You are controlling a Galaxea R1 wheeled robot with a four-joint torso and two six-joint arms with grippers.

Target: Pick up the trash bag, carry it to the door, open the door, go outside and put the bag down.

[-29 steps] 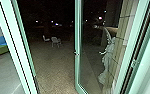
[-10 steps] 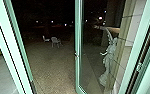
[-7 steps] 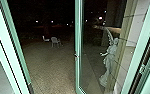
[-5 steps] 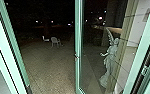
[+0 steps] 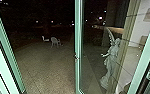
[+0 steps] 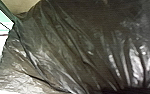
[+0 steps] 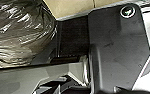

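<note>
Evidently, in the head view, the green-framed glass door (image 5: 77, 48) stands open onto paved ground (image 5: 46, 67); we judge that going outside is in hand and calls for a straight line, bag clear of the pale green doorframe (image 5: 9, 55). In the left wrist view, the shiny dark plastic trash bag (image 6: 66, 45) is close by. In the right wrist view, we see it beside our wide dark plate (image 7: 116, 42). We cannot tell whether either pincer grasps it.
</note>
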